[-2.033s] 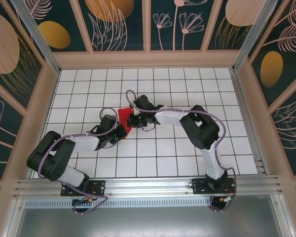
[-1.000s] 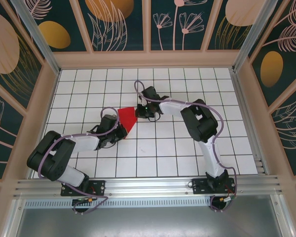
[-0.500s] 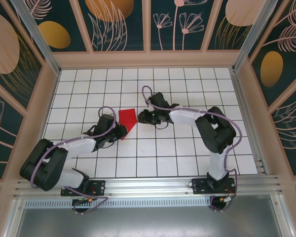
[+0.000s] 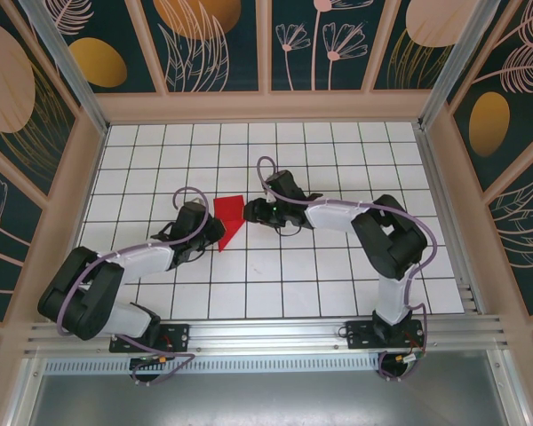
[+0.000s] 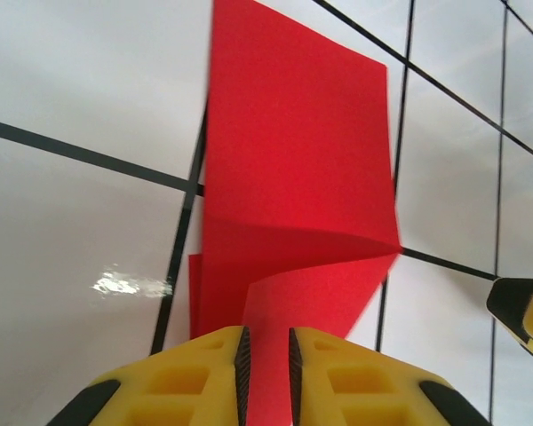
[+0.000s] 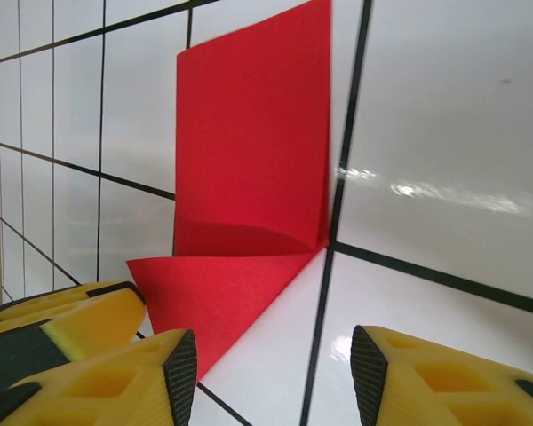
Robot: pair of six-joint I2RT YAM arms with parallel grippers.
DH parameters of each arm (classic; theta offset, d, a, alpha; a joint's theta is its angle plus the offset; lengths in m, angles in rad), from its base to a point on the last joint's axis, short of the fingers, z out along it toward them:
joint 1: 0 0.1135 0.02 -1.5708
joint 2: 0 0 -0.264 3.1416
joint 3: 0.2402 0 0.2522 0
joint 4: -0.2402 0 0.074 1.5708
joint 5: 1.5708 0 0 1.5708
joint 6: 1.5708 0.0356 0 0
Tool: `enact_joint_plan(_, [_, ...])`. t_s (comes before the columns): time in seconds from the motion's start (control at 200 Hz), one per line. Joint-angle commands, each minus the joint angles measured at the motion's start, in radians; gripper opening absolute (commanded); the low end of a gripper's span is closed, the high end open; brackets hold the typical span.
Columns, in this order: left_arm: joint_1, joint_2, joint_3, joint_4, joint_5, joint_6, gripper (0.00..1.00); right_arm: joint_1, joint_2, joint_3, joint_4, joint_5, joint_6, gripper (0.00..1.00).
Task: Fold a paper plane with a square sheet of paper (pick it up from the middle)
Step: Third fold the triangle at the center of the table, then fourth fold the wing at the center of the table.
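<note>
The square sheet of paper [image 4: 229, 215] is bright red and partly folded, with one flap curling up off the white grid table [image 4: 275, 275]. My left gripper [image 4: 213, 233] sits at its lower left tip. In the left wrist view the paper [image 5: 293, 177] runs up from between the yellow fingers [image 5: 195, 377], and the left gripper [image 5: 266, 335] is narrowly open around the raised flap. My right gripper [image 4: 254, 211] is just right of the sheet. It is open [image 6: 275, 359], and the paper [image 6: 249, 151] has its lower corner beside the left pad, not between the jaws.
Wooden walls with painted panels [image 4: 266, 44] enclose the table on three sides. An aluminium rail [image 4: 266, 333] runs along the near edge by the arm bases. The left gripper's yellow finger [image 6: 53, 324] shows at the right wrist view's lower left.
Both grippers were shut on the paper and have opened. The right gripper has let go and drawn back slightly to the right. The sheet still lies in about the same place, with a curled flap.
</note>
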Motion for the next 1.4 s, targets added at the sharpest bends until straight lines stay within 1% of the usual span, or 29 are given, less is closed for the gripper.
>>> enact_joint_plan(0.0, [0.0,0.022,0.026,-0.01,-0.059,-0.021,0.2,0.011,0.055,0.048,0.027,-0.038,0.026,0.51])
enact_joint_plan(0.08, [0.002,0.034,0.03,-0.023,-0.078,-0.024,0.2,0.013,0.078,0.068,0.017,-0.043,0.03,0.51])
enact_joint_plan(0.22, [0.005,0.061,0.036,-0.031,-0.08,-0.025,0.2,0.018,0.112,0.096,0.015,-0.075,0.033,0.5])
enact_joint_plan(0.52, [0.006,0.083,0.04,-0.031,-0.071,-0.024,0.2,0.031,0.159,0.137,0.014,-0.136,0.028,0.4])
enact_joint_plan(0.666, [0.008,0.088,0.04,-0.034,-0.069,-0.022,0.2,0.032,0.171,0.145,0.012,-0.153,0.026,0.4])
enact_joint_plan(0.761, [0.008,0.089,0.04,-0.036,-0.069,-0.022,0.2,0.031,0.17,0.146,0.003,-0.141,0.029,0.39])
enact_joint_plan(0.831, [0.009,0.091,0.04,-0.038,-0.074,-0.023,0.2,0.031,0.158,0.143,-0.012,-0.103,0.034,0.4])
enact_joint_plan(0.951, [0.01,0.086,0.037,-0.041,-0.078,-0.026,0.19,0.029,0.134,0.141,-0.05,-0.03,0.041,0.44])
enact_joint_plan(1.111, [0.013,0.08,0.035,-0.046,-0.081,-0.026,0.2,0.026,0.147,0.151,-0.067,-0.025,0.053,0.46])
enact_joint_plan(1.196, [0.014,0.077,0.035,-0.046,-0.079,-0.024,0.2,0.026,0.157,0.154,-0.057,-0.047,0.057,0.46])
enact_joint_plan(1.396, [0.016,0.076,0.037,-0.046,-0.074,-0.02,0.2,0.033,0.184,0.18,-0.027,-0.136,0.038,0.37])
